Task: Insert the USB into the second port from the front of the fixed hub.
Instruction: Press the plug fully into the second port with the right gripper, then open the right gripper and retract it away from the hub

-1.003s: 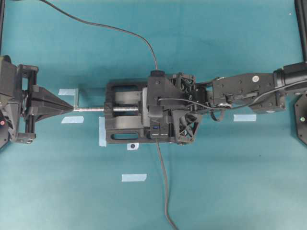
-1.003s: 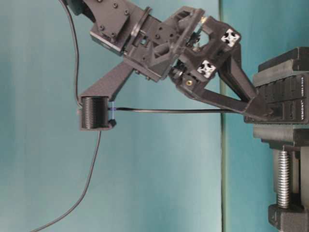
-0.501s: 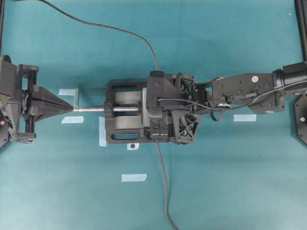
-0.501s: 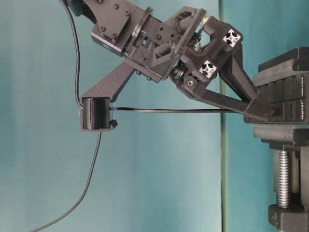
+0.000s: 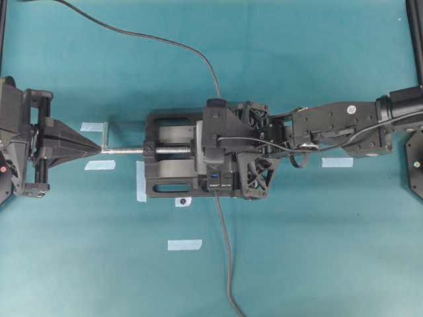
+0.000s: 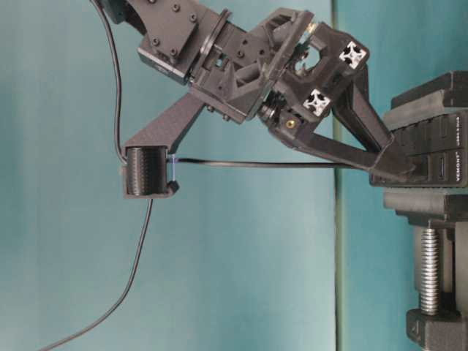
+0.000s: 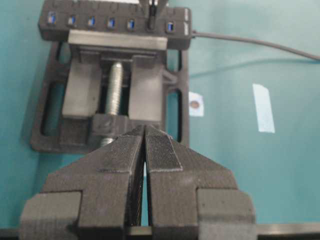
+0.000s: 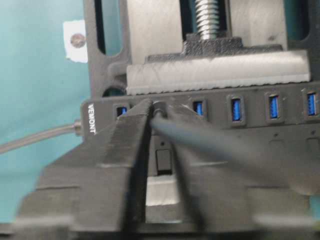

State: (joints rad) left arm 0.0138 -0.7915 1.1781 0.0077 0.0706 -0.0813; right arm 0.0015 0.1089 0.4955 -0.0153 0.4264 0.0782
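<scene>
At the far left of the overhead view the left gripper (image 5: 82, 148) is held well above the teal table (image 5: 317, 251), its fingers (image 7: 127, 175) pressed together with nothing between them, pointing at the end of the silver screw (image 5: 125, 150). That screw runs rightwards into the black vise (image 5: 173, 172), which sits mid-table and clamps the fixed hub (image 5: 218, 179) (a long black bar with a row of blue ports). Small strips of pale tape (image 5: 184, 244) lie on the table near the vise.

The USB (image 8: 160, 111) sits in the second port from the hub's labelled end, its thin cable (image 6: 270, 166) running straight up to a black cylinder (image 6: 146, 171) hanging under the right arm. The right gripper (image 8: 161, 117) is down over the hub, its fingers (image 8: 132, 135) flanking the plug with a narrow gap showing on each side; whether they touch it I cannot tell. The hub's own grey cable (image 5: 225, 251) trails off towards the bottom edge of the overhead view.
</scene>
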